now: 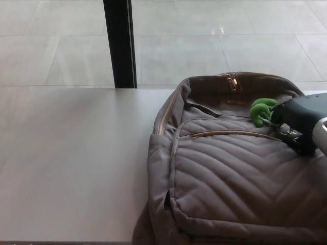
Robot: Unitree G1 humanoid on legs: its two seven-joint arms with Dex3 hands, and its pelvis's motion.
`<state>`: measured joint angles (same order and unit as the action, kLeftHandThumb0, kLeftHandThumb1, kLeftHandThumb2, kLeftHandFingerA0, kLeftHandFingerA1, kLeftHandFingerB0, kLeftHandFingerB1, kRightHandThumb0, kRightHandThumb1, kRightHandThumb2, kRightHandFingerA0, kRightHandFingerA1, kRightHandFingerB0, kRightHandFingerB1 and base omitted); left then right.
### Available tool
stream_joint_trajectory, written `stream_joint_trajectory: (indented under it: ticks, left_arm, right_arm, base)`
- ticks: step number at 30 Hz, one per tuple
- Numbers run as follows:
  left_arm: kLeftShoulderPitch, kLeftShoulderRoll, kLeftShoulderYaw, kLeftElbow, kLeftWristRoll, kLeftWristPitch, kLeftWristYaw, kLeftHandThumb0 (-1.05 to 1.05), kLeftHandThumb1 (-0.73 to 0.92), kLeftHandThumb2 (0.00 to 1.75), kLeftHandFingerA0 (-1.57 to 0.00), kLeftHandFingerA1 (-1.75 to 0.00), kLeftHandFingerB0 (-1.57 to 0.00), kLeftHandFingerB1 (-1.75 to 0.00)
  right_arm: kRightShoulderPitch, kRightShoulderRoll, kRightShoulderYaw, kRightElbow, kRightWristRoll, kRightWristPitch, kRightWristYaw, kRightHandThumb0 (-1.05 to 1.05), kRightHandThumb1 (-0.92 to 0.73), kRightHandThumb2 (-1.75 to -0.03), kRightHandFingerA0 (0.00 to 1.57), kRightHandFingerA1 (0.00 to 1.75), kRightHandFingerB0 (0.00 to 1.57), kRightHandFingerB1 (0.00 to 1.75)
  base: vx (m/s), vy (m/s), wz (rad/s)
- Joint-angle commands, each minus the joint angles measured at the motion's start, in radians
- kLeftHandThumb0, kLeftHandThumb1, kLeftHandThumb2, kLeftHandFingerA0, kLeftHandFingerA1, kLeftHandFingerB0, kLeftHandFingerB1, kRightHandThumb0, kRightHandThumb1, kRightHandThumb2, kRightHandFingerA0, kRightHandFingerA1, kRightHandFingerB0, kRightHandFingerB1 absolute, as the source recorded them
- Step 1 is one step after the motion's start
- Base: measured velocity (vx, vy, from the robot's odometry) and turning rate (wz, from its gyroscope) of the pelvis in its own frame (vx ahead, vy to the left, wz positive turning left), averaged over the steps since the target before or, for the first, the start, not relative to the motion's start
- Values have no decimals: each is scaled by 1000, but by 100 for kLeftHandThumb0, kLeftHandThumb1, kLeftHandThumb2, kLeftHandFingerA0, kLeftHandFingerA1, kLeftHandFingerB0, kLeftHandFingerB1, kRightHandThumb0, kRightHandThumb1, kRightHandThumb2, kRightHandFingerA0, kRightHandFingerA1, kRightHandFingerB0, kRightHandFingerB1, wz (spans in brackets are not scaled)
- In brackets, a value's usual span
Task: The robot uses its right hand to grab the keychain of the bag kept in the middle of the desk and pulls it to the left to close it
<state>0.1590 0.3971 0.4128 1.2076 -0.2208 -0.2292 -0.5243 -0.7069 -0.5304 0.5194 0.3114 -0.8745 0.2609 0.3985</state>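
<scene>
Our right hand (pixel 301 121), at the right edge of the frame, meets the green keychain (pixel 261 111) at the upper right of the bag (pixel 230 178), though we cannot tell whether it grips it, and the bag's top gapes open, so the whole leftward pull remains.

Quilted grey bag (pixel 230 178), lower right of frame, lies on the pale worktop (pixel 76 163); at the right edge, the right hand (pixel 300 121) grips its green keychain (pixel 261 111).
</scene>
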Motion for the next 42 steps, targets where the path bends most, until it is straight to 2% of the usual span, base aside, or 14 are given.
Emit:
stream_joint_trajectory:
  ticks: [1, 2, 4, 5, 11, 12, 14, 15, 20, 21, 22, 23, 36, 42]
  left_arm:
    - [6, 7, -2, -6, -2, -13, 16, -95, 92, 79, -45, -69, -37, -51]
    - [5, 7, -1, -3, -2, -13, 17, -97, 92, 79, -45, -68, -38, -50]
    - [4, 6, 2, 2, -6, -16, 10, -95, 92, 78, -44, -68, -34, -50]
    - [4, 4, 5, 2, -8, -17, 15, -95, 92, 77, -46, -68, -35, -50]
    - [7, 5, 17, 8, -18, -22, -1, -99, 92, 79, -50, -71, -33, -50]
    - [7, 5, 16, 8, -16, -17, 7, -97, 92, 76, -46, -68, -36, -50]
    - [11, 3, 13, 4, -13, -21, -1, -98, 92, 80, -45, -69, -33, -50]
    - [10, 2, 16, 3, -17, -16, -2, -97, 92, 78, -47, -69, -34, -49]
    - [7, -2, 27, 9, -24, -4, 10, -97, 92, 73, -53, -71, -38, -50]
    - [10, -2, 26, 10, -23, -7, 10, -97, 92, 73, -53, -72, -38, -50]
    - [10, -1, 27, 11, -22, -7, 8, -97, 92, 74, -52, -71, -37, -50]
    - [11, -2, 28, 9, -23, -6, 7, -96, 92, 74, -52, -72, -37, -51]
    - [0, -2, 44, 18, -29, 10, 6, -98, 92, 74, -51, -70, -37, -48]
    - [7, -2, 42, 11, -25, -8, -7, -98, 92, 77, -46, -69, -37, -51]
  right_arm:
    - [34, 23, 20, -9, -6, -38, -12, -29, -70, -69, 82, 159, 81, 74]
    - [39, 22, 9, -9, 4, -46, -26, -28, -79, -75, 83, 161, 76, 112]
    - [49, 20, -16, -11, 22, -61, -61, -29, -83, -75, 82, 157, 74, 108]
    - [56, 18, -30, -6, 30, -78, -92, -29, -82, -75, 85, 163, 75, 125]
    - [86, 25, -113, 8, 71, -136, -213, -20, -73, -86, 85, 166, 76, 122]
    - [93, 28, -125, 7, 74, -140, -232, -20, -74, -85, 85, 170, 72, 136]
    - [116, 38, -168, 14, 92, -176, -318, -16, -68, -85, 103, 175, 69, 143]
    - [123, 45, -188, 16, 104, -182, -341, -19, -72, -84, 84, 175, 71, 153]
    - [152, 91, -269, 5, 155, -178, -392, -19, -72, -86, 82, 175, 66, 154]
    - [157, 103, -285, 4, 167, -185, -407, -15, -68, -86, 99, 175, 65, 145]
    - [163, 112, -303, 4, 178, -201, -430, -19, -71, -86, 83, 175, 66, 152]
    - [165, 117, -309, 2, 178, -197, -431, -20, -73, -86, 81, 175, 64, 153]
    - [168, 247, -390, -13, 262, -337, -552, -13, -63, -96, 89, 175, 68, 162]
    - [133, 304, -340, -19, 246, -323, -538, -15, -62, -98, 88, 175, 67, 161]
  base:
    - [0, 0, 0]
    - [0, 0, 0]
    - [0, 0, 0]
    - [0, 0, 0]
    - [0, 0, 0]
    - [0, 0, 0]
    - [0, 0, 0]
    - [0, 0, 0]
    - [0, 0, 0]
    - [0, 0, 0]
    - [0, 0, 0]
    - [0, 0, 0]
    - [0, 0, 0]
    - [0, 0, 0]
